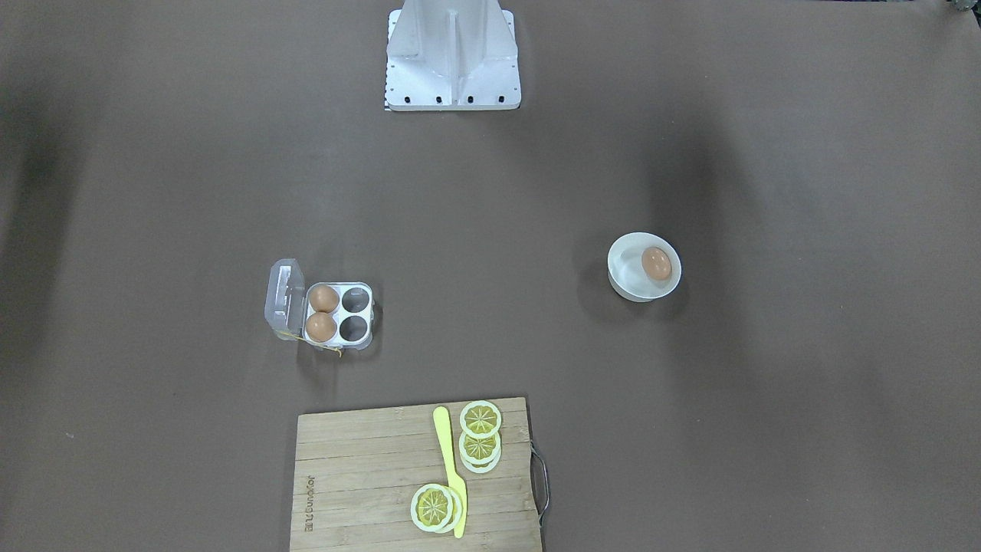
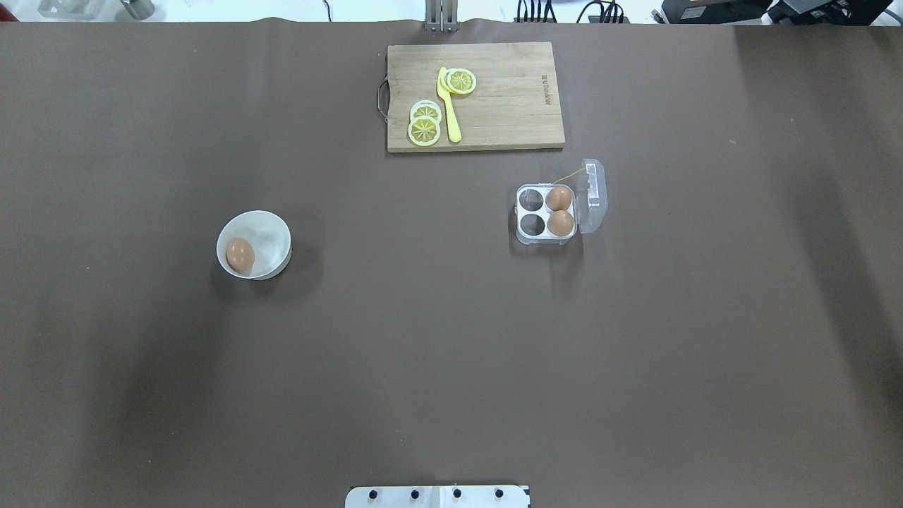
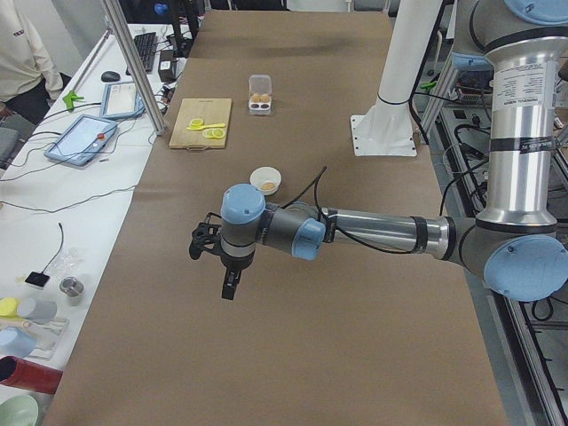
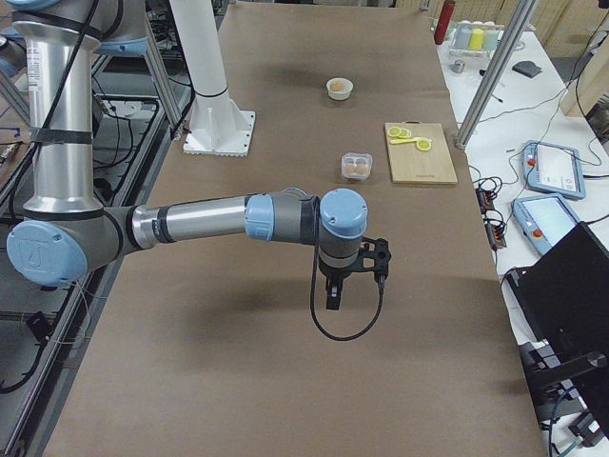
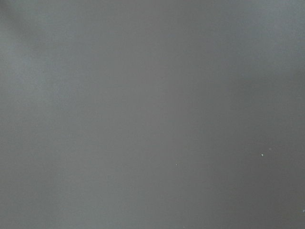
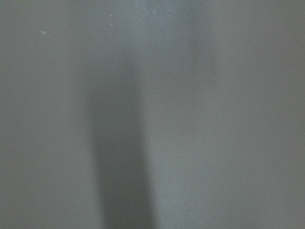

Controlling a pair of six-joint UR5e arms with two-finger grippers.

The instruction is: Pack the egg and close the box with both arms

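egg [image 2: 240, 255] in bowl [image 2: 270, 236], far from left gripper [image 3: 228, 289]

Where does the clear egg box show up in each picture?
Front-facing: box left of centre, above the cutting board.
Overhead: box right of centre, below the cutting board.
Exterior left: box at top centre, right of the cutting board.
Exterior right: box in upper centre, left of the cutting board.
Left wrist: absent.
Right wrist: absent.
Shared landmark: the cutting board.

Odds and ends on the brown worktop [image 1: 490, 215]
A wooden cutting board [image 1: 360, 468] carries lemon slices [image 1: 480, 419] either side of a yellow plastic knife [image 1: 447, 452]; a white bowl [image 1: 627, 288] sits well apart.
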